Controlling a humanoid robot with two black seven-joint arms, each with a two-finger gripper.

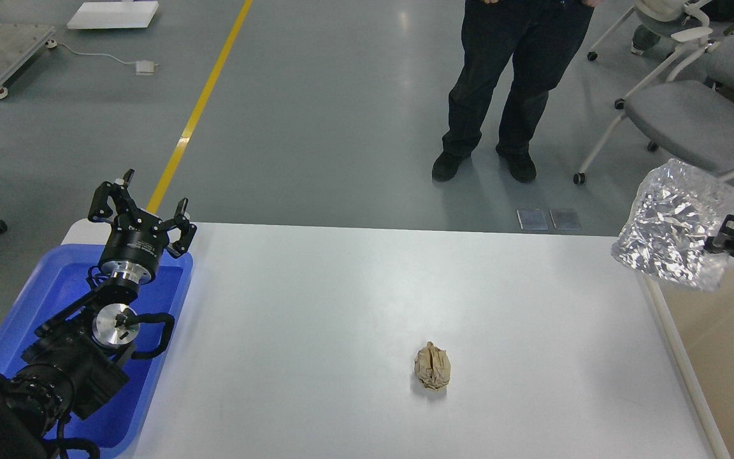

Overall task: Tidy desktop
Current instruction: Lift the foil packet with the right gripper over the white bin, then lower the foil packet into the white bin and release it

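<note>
The desktop [341, 299] is a wide white tabletop. A crumpled brown paper ball [432, 366] lies on it right of centre, near the front. My left gripper [141, 203] is open and empty, raised above the far end of the blue tray [42, 299] at the table's left. My right gripper [727, 237] is at the right edge, shut on a crinkled silver foil bag [673, 223], which hangs past the table's right edge above the cream-white tub [724, 357].
A person [507, 83] in dark trousers stands on the floor beyond the table's far edge. Grey wheeled chairs [692, 115] stand at the back right. A yellow line [201, 108] runs across the grey floor.
</note>
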